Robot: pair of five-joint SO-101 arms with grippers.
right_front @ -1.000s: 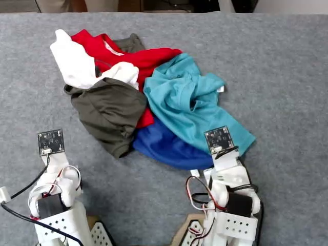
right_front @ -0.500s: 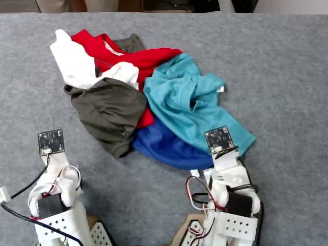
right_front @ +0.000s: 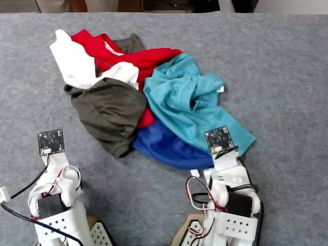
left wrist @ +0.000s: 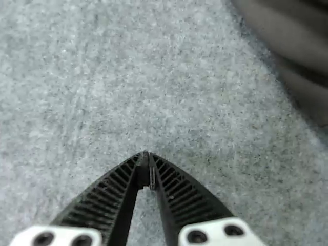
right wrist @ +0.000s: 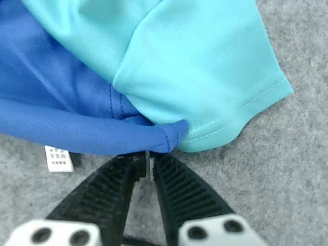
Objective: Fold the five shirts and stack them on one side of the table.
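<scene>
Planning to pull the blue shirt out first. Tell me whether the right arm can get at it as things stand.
Probably yes. The right gripper, shut, sits at the rolled near edge of the blue shirt, which lies bare on the table; the teal shirt overlaps it right beside the gripper tips.

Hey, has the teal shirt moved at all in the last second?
No. The teal shirt lies as before, its near corner at the same spot on the grey table, no closer to the table's far edge.
</scene>
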